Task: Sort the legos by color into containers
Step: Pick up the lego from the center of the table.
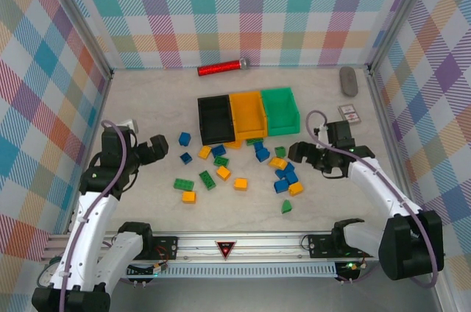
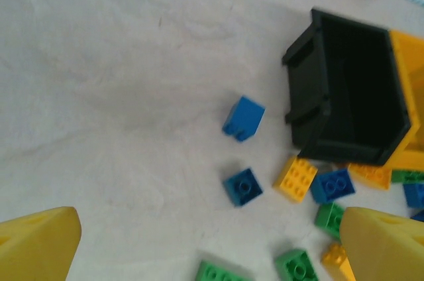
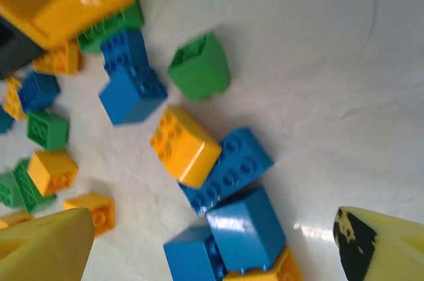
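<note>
Right jaws spread, blue legos point(image 3: 245, 228) clustered between them, untouched

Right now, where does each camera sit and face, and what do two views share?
Top: above, behind the arms, looking down at the table; left gripper, right gripper show.
Left wrist: on that arm, facing down at the black bin; yellow fingers at bottom corners.
Right wrist: facing down at the bricks; yellow fingers likewise.
Shared: top and left wrist both show the black bin.
</note>
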You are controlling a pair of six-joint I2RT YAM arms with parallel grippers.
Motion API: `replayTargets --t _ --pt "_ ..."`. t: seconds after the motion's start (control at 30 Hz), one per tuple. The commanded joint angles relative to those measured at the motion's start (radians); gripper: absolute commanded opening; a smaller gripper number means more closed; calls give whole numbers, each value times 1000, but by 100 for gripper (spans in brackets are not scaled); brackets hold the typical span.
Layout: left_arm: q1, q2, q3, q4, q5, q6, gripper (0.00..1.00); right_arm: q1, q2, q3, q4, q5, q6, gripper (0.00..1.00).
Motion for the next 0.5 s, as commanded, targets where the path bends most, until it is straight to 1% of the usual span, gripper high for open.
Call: replayTargets --t 0.0,0.07,0.23,0.3,0.4,0.47 --pt "11 -14 -10 -70 3 -32 100 64 16 1 -100 93 20 93" --pt "11 -11 -15 -73 10 -42 100 84 32 13 -125 123 11 91" --pt "10 8 -29 -74 8 -43 100 112 87 19 -153 142 3 88" --pt "11 12 -28 -78 6 -46 100 124 114 26 -163 147 2 85" --pt "11 10 -34 -70 14 -47 100 155 148 48 -190 167 6 83" --pt "11 13 -34 -70 18 -45 100 180 170 65 -209 194 9 78"
